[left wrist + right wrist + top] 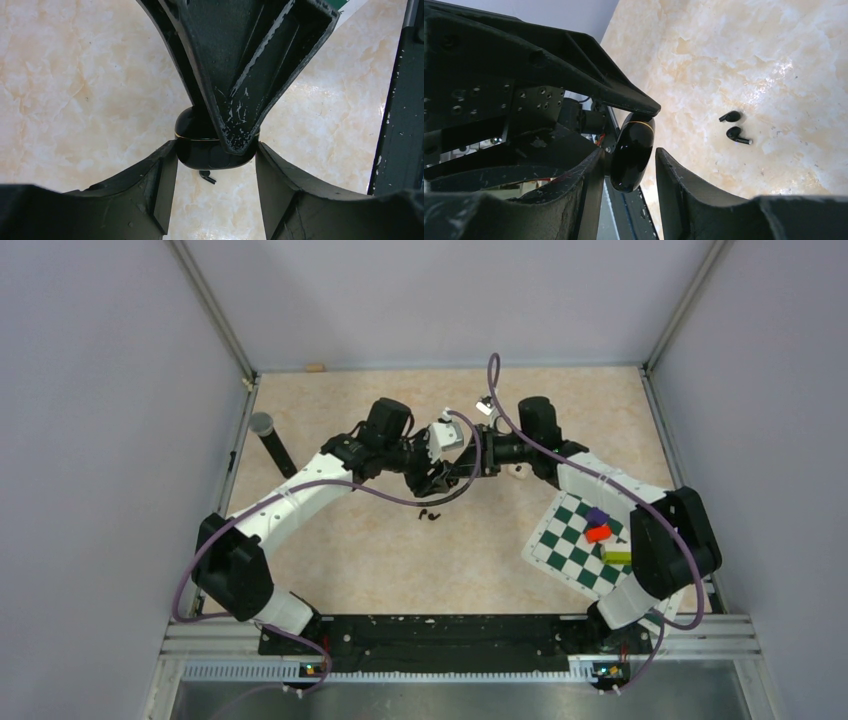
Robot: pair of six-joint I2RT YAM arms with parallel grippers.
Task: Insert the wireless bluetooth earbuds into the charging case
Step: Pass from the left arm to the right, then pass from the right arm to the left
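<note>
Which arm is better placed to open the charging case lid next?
Right, probably. The left tool clamps the charging case from both sides, so it is occupied. The right tool straddles the case with a gap at one finger, free to work it open.

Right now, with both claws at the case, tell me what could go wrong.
1. The charging case is glossy and rounded. With the left claw gripping it and the right claw flanking it too, it could squirt out.
2. It looks closed, so prying it open may twist it loose.
3. The earbuds lie loose on the table, and a falling case could scatter them.
</note>
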